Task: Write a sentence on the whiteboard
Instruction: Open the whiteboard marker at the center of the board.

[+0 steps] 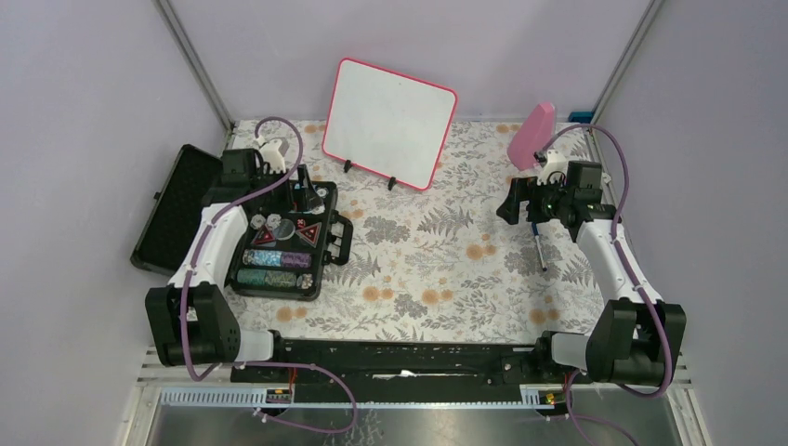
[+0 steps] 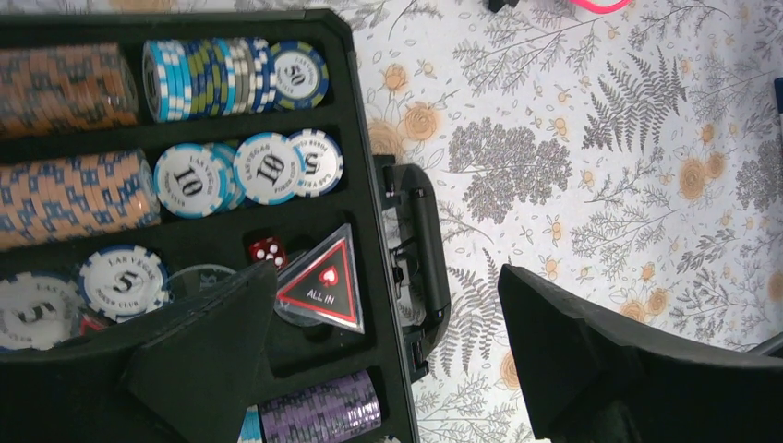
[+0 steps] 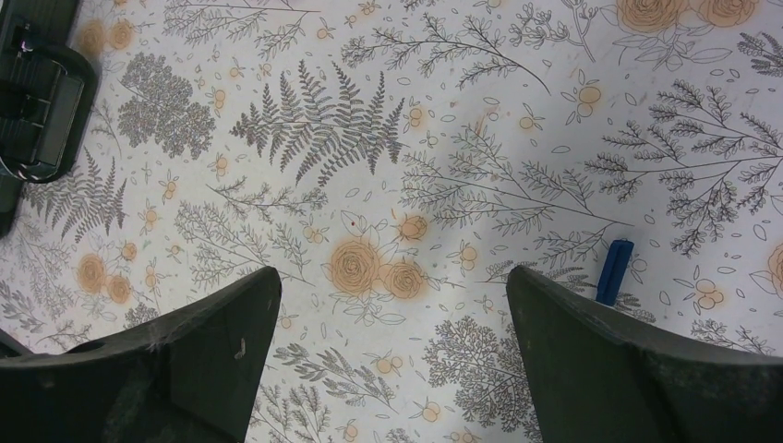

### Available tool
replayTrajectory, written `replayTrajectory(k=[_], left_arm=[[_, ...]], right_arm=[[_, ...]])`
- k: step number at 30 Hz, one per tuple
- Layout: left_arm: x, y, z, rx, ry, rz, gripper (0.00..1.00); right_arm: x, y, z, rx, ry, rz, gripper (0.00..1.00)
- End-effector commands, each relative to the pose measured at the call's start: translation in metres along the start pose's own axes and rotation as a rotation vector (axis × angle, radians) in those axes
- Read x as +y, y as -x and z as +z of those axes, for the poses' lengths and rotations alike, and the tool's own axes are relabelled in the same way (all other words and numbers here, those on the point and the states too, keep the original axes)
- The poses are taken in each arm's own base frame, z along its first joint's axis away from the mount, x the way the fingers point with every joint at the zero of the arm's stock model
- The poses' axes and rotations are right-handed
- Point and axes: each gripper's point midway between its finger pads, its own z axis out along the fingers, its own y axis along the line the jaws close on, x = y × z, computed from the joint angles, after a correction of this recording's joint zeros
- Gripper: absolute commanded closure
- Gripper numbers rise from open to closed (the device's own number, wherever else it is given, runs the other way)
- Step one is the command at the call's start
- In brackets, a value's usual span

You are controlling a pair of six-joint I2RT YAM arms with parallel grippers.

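Nearer than the whiteboard (image 1: 390,123) and to its left, the left gripper (image 2: 383,303) hangs spread wide over a poker chip case (image 2: 362,157). To its right the right gripper (image 3: 392,277) hangs equally spread beside a blue-capped pen (image 1: 540,243). The whiteboard stands propped at the far table edge.

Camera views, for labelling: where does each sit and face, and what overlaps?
Top external: above, behind bases, down onto whiteboard, poker chip case, both arms.
Left wrist: on that arm, down past open left gripper onto the case.
Right wrist: down past open right gripper onto tablecloth, blue marker.
Top, left wrist share the case.
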Motion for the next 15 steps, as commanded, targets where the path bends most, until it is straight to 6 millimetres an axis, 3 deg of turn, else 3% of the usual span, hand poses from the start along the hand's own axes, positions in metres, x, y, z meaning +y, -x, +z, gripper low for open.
replayTrajectory(k=[1, 7, 15], left_arm=[[-0.015, 0.036, 0.000, -0.068, -0.004, 0.136, 0.01], [-0.046, 0.037, 0.027, -0.026, -0.055, 0.229, 0.01], [-0.093, 0.029, 0.056, 0.031, -0.129, 0.307, 0.01]], right_arm=[[0.006, 0.019, -0.006, -0.032, 0.021, -0.047, 0.01], [0.001, 0.013, -0.009, 0.001, -0.009, -0.059, 0.01], [-0.037, -0.031, -0.022, 0.206, -0.187, -0.110, 0.03]])
